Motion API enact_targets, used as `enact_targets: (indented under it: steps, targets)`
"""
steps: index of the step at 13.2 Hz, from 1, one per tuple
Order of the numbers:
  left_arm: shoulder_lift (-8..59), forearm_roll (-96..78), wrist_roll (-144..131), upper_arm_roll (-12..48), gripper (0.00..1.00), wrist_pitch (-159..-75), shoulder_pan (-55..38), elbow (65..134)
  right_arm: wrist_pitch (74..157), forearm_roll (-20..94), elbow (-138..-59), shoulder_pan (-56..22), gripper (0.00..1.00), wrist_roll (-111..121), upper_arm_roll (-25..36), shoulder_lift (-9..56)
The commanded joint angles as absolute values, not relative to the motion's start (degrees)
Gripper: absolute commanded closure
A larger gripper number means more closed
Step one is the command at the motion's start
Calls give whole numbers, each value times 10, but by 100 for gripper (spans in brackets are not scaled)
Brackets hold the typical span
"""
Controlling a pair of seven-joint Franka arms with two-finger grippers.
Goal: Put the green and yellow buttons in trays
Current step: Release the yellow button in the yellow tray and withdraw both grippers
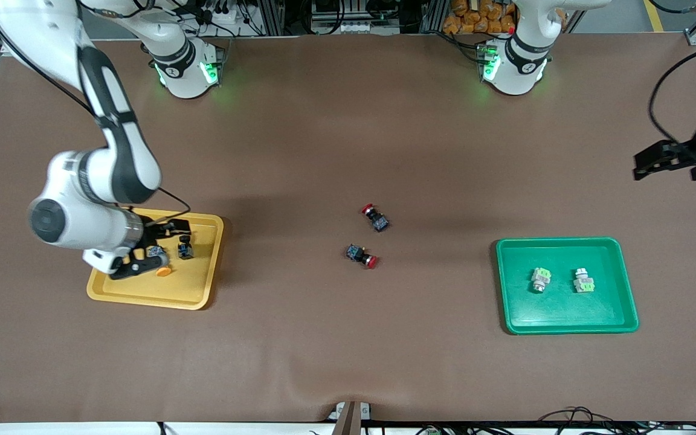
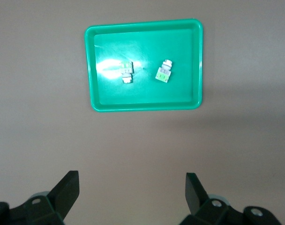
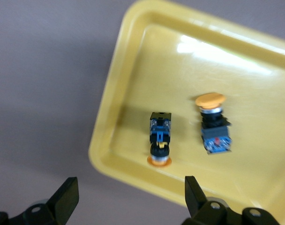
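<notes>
Front view first: the yellow tray lies toward the right arm's end of the table, about midway between the near and far edges, and the right gripper hangs just over it with its fingers apart, holding nothing. Both yellow buttons are in that tray, one just beside the gripper and the other partly hidden under it, only its orange cap clear. The green tray sits toward the left arm's end, and both green buttons lie side by side inside it, apart from each other. The left gripper waits up in the air near the table's edge at that end, well apart from the green tray. Two red-capped switches lie on the bare brown table about midway between the trays, close to neither gripper. Left wrist view: the left gripper's fingers stand wide apart and empty over bare tabletop, with the green tray and its two buttons well clear of them. Right wrist view: the right gripper's fingers are spread and empty, and the two yellow buttons lie on their sides in the yellow tray, apart from each other, one with its cap against the rim.
</notes>
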State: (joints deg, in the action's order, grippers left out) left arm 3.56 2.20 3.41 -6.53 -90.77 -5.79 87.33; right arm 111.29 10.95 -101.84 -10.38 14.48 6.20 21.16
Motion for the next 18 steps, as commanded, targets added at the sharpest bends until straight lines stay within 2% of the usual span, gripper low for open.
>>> enact_targets:
  steps: [1,3,5,11,14,18]
  targets:
    - [29,11,37,-67,0,-903,-69,834,1016,82,-941,-91,0,99,54,184]
    - [23,11,33,-61,0,-887,-69,843,970,64,-887,-91,0,87,53,184]
    - [-16,11,25,-61,0,-854,-70,855,942,63,-858,-91,0,87,54,183]
    - [-10,10,39,-61,0,-889,-69,861,867,27,-772,-56,0,160,54,173]
    - [-16,6,37,-61,0,-877,-69,863,834,26,-762,-28,0,190,53,171]
    - [-11,6,30,-61,0,-877,-76,863,832,27,-765,1,0,239,48,160]
